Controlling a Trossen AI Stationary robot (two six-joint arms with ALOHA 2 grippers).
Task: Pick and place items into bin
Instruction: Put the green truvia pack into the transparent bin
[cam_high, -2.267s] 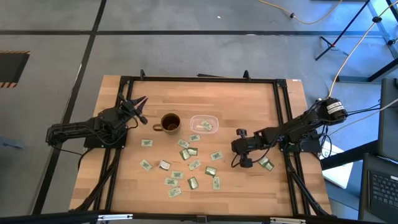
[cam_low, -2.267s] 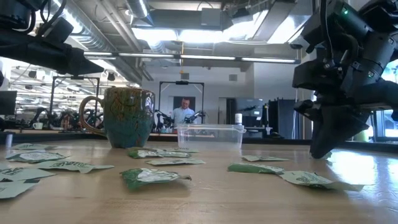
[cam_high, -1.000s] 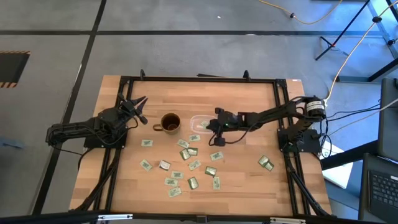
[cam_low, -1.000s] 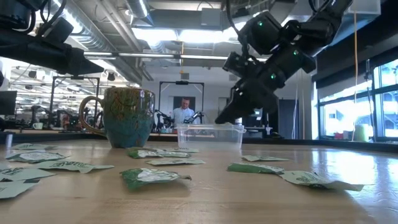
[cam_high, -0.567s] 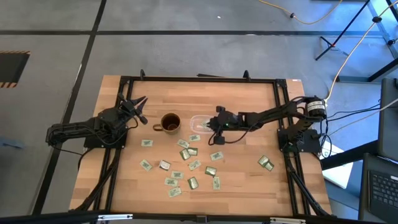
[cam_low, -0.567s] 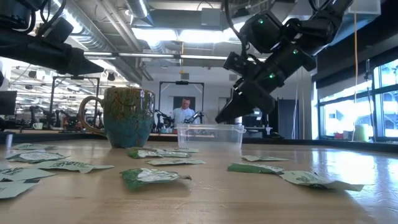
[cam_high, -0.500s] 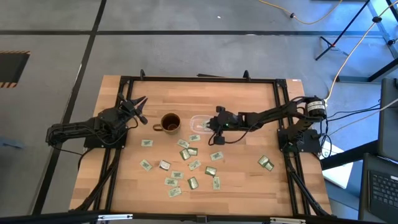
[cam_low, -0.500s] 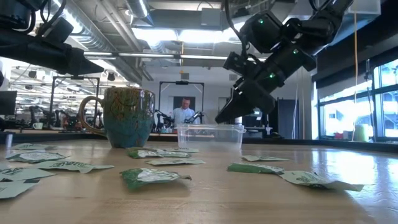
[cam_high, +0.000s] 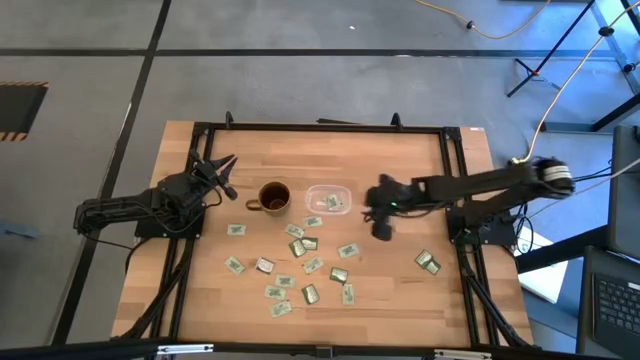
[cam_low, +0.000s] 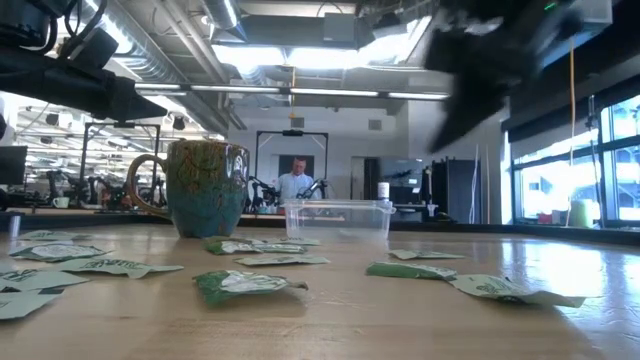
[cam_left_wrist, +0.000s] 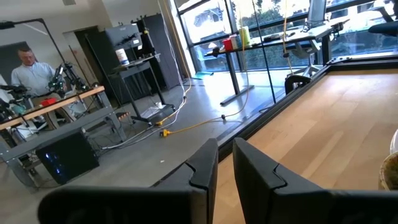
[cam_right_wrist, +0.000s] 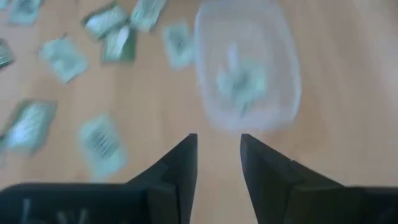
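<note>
Right gripper (cam_high: 381, 222) hangs above the bare wood just beside the bin (cam_high: 328, 200), on the side away from the mug (cam_high: 273, 196); its fingers (cam_right_wrist: 180, 168) stand a little apart with nothing between them, only tabletop showing in the gap. Ahead of those fingertips in the right wrist view lies the bin (cam_right_wrist: 247, 65), clear and shallow, with pale green packets inside (cam_right_wrist: 239, 78); in the high view two packets (cam_high: 333, 202) show in it. Loose packets (cam_high: 307, 265) lie scattered on the table beyond and to one side of the fingers, most of them in a cluster near the bin and the mug, with one pair (cam_high: 428, 263) well apart near the right arm's base. In the low view the right arm is a dark blur (cam_low: 490, 60) up high, clear of the bin (cam_low: 337, 218), which sits on the wood beside the mug (cam_low: 203, 185) with packets (cam_low: 248, 285) flat in front. Left gripper (cam_high: 222, 172) waits at the table's left edge, near the mug's handle side; its fingers (cam_left_wrist: 202, 165) are slightly parted and grasp nothing, pointing out over the table edge toward the room, where a person (cam_left_wrist: 28, 71) stands at a far bench.
</note>
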